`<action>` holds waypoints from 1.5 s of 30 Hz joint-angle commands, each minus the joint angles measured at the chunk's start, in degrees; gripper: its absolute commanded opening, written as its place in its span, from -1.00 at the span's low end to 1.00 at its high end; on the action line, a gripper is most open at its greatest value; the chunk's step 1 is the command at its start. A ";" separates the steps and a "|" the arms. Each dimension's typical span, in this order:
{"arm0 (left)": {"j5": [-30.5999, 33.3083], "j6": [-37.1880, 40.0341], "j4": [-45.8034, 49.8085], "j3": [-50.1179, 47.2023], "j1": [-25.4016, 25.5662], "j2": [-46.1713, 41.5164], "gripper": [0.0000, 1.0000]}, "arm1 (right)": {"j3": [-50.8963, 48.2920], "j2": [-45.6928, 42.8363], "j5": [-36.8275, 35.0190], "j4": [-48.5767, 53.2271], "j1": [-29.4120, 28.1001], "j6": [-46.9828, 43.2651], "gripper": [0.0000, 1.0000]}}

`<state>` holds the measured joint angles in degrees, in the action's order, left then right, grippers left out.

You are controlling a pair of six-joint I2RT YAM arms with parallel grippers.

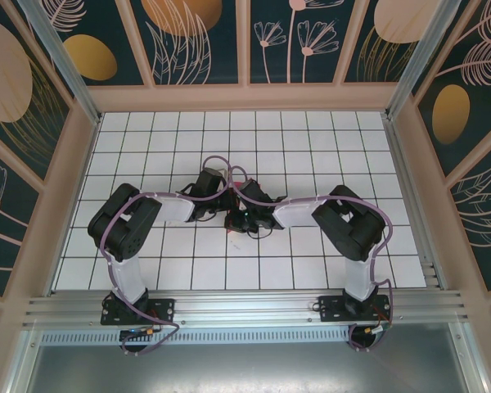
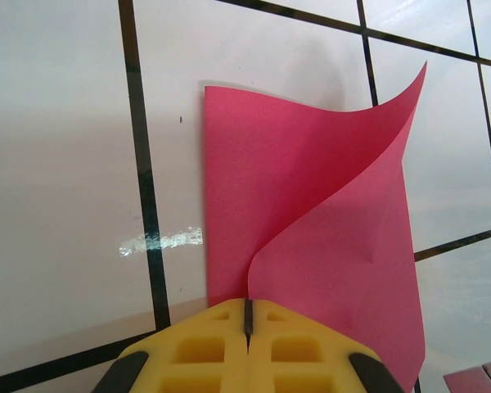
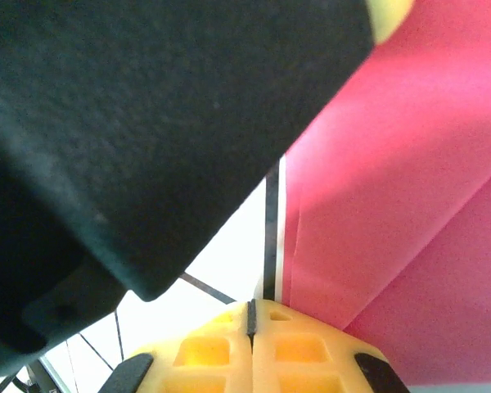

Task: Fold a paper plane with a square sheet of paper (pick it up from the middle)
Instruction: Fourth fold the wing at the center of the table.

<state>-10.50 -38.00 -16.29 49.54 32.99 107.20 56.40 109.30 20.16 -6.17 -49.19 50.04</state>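
At bottom centre of the left wrist view, the left claw (image 2: 247,309) pinches a curled-up flap of the square sheet of paper (image 2: 311,188), whose upper right corner bends up off the gridded surface (image 2: 65,164) above it. The right claw (image 3: 250,311) is pressed together, the sheet just right of it.

I see the square sheet of paper (image 2: 311,246) as thin, matt magenta stock, smooth apart from one faint crease. The table (image 2: 65,164) under it is glossy white with black grid lines and throws back a bright streak of glare. The left gripper (image 2: 247,315) and right gripper (image 3: 250,327) have yellow moulded plastic fingers, matt, with square recesses. At the near edge, the rail (image 1: 245,307) looks like brushed aluminium. The far wall frame (image 1: 245,97) is pale and matt.
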 commanded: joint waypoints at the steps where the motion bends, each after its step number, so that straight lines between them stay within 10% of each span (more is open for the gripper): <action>1: 0.49 -0.28 4.42 -1.28 0.38 2.59 -1.00 | 0.20 -1.91 -0.93 3.26 -0.26 -1.17 -0.93; 28: 0.58 -0.15 4.82 -1.02 0.38 2.75 -1.00 | -1.18 -4.05 0.64 2.14 -0.18 -1.71 -0.91; 45: 1.02 0.47 5.85 -0.44 0.40 2.67 -1.00 | -1.27 -5.84 5.60 -2.40 14.42 -6.14 -0.93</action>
<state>-9.89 -38.59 -16.49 49.93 32.99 107.53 53.56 100.09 23.03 -5.89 -34.48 45.25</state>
